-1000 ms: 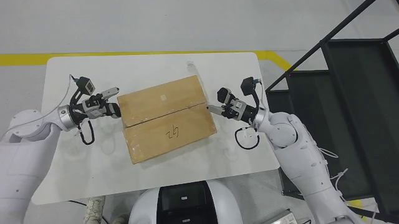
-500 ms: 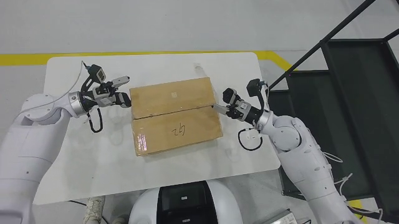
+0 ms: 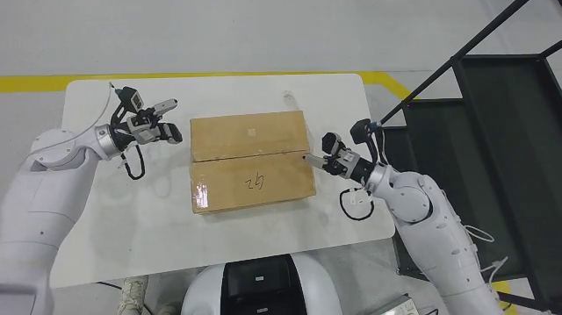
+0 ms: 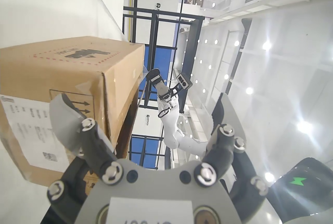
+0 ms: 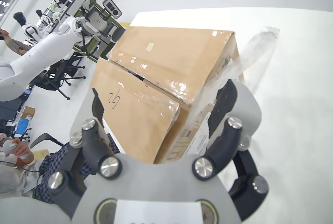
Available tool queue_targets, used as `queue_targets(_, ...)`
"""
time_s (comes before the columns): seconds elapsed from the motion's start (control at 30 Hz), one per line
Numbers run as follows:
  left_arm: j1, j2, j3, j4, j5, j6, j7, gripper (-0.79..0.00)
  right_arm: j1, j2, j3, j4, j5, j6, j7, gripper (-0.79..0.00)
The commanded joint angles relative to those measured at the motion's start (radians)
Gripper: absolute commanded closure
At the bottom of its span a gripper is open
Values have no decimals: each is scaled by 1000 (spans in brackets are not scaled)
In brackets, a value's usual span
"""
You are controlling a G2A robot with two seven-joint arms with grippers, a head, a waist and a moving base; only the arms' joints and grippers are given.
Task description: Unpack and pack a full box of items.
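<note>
Table (image 3: 97, 227) first: white, with the cardboard box (image 3: 250, 161) lying in its middle, flaps shut, the taped seam running left to right and a pen mark on the near flap. At the box's left end I had the left gripper (image 3: 176, 120) just beside the far corner, its fingers spread wide with nothing between them. In its wrist view one finger (image 4: 65, 110) sat in front of the labelled end face, though I could not tell whether it touched. At the right end the right gripper (image 3: 318, 152) was level with the seam, jaws wide apart and holding nothing, close to the end face. A strip of clear tape (image 5: 257, 45) trailed from the box's right end toward the far side of the table.
</note>
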Motion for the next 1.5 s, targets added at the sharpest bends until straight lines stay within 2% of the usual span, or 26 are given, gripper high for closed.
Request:
queue_targets(0.0, 23, 10, -30, -4, 0, -5, 5, -785, -27, 4, 11, -17, -1, 26, 26, -785)
queue_targets(0.17, 97, 35, -108, -54, 0, -9, 17, -785, -85, 13, 13, -59, 14, 83, 138, -785)
queue_targets(0.3, 153, 51, -157, -121, 16, -2, 45, -785, -94, 15, -12, -81, 82, 68, 194, -785)
queue_targets(0.43, 193, 61, -191, -187, 40, 10, 74, -785, -65, 16, -44, -65, 135, 35, 229, -785)
queue_targets(0.6, 231, 67, -214, -242, 60, 29, 103, -785, 4, 12, -79, -20, 152, 32, 215, -785)
queue_targets(1.03, 250, 70, -245, -246, 58, 56, 118, -785, 146, 3, -179, 80, 180, 23, 222, -785)
queue_targets(1.23, 248, 69, -248, -243, 62, 61, 115, -785, 139, 8, -170, 76, 177, -3, 199, -785)
queue_targets(1.47, 250, 66, -245, -250, 61, 62, 115, -785, 133, 15, -161, 74, 213, -91, 187, -785)
